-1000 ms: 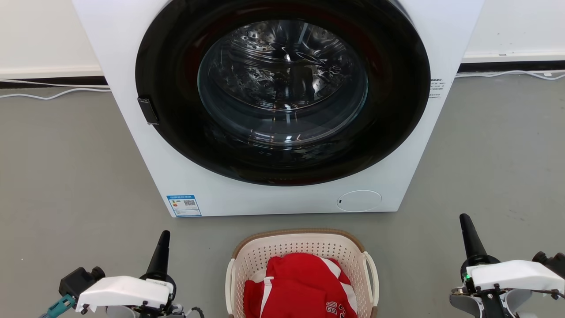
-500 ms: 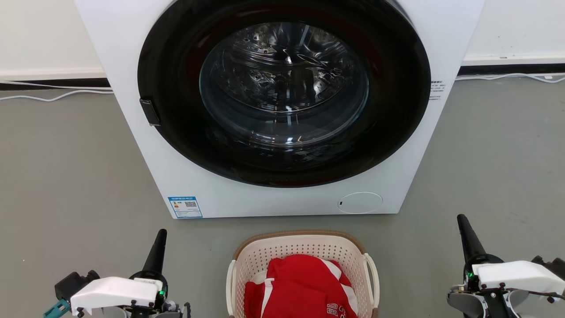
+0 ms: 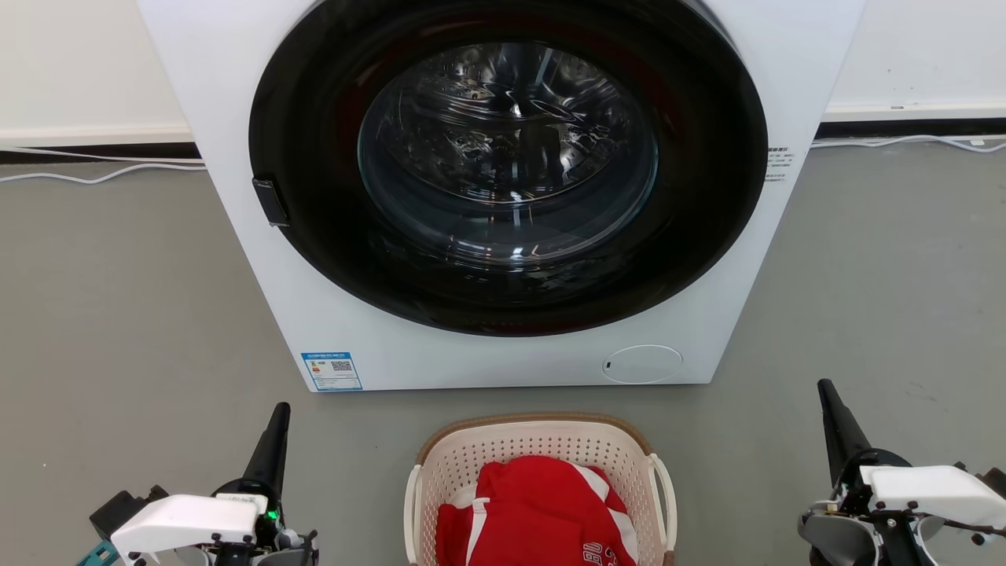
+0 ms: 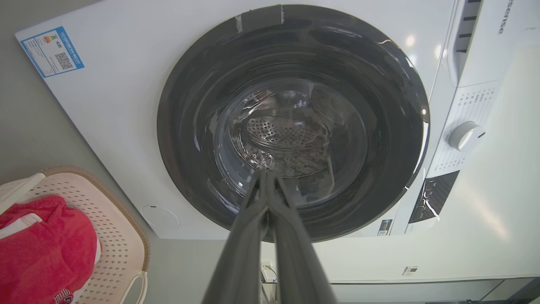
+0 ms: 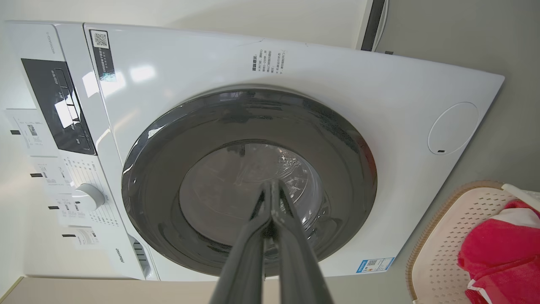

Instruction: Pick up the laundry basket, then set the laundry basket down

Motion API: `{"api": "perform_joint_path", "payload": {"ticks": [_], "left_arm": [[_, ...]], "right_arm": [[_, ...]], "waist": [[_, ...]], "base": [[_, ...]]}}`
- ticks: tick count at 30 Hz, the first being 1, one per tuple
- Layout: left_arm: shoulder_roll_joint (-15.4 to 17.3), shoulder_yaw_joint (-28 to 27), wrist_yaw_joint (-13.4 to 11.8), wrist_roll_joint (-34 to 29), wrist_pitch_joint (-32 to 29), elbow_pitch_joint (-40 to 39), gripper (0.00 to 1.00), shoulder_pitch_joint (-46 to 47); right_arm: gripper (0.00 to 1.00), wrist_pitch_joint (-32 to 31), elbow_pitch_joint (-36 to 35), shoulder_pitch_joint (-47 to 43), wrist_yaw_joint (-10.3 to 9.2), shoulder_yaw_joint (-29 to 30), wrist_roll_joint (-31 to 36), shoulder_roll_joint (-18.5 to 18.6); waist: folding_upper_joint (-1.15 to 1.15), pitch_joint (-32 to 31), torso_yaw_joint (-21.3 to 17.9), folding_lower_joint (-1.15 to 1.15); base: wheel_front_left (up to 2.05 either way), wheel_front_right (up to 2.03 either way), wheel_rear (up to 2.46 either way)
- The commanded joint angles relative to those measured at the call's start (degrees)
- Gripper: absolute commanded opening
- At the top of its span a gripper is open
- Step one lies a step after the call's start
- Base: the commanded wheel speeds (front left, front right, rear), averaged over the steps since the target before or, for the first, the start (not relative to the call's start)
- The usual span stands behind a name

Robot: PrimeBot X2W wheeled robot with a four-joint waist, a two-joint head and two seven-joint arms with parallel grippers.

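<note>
Behind laundry basket (image 3: 541,442), Hisense washing machine (image 5: 337,97)

Looks like a laundry corner in a plain test room, more lab than cosy home imo. Front-load washer (image 3: 503,196) sits on bare grey floor (image 3: 118,314), white wall (image 3: 78,63) behind with a dark skirting strip (image 3: 94,149), loose white cables (image 3: 78,181) trailing along it, and a basket (image 3: 542,444) of red clothes (image 3: 534,511) out front.
</note>
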State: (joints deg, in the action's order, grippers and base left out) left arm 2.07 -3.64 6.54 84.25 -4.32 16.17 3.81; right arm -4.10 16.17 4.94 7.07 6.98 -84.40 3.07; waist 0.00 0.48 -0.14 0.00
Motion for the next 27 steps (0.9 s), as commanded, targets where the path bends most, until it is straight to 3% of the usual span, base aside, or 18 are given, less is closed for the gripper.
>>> {"api": "perform_joint_path", "payload": {"ticks": [1,12,27], "left_arm": [[0.73,-1.82,0.44,1.44,-0.39,-1.83,0.00,2.31],[0.81,-2.88,0.94,7.92,-2.16,-2.10,0.00,2.39],[0.81,-2.87,0.94,7.92,-2.16,-2.10,0.00,2.38]], "right_arm": [[0.00,-0.67,-1.83,1.31,0.38,-1.02,-1.32,0.20],[0.00,-2.41,-2.14,1.24,0.42,-0.43,-7.74,-0.19],[0.00,-2.40,-2.14,1.24,0.42,-0.44,-7.75,-0.19]], "waist": [[0.00,-0.02,0.01,0.00],[0.00,-0.30,0.14,0.00],[0.00,-0.30,0.14,0.00]], "base": [[0.00,0.00,0.00],[0.00,0.00,0.00],[0.00,0.00,0.00]]}}
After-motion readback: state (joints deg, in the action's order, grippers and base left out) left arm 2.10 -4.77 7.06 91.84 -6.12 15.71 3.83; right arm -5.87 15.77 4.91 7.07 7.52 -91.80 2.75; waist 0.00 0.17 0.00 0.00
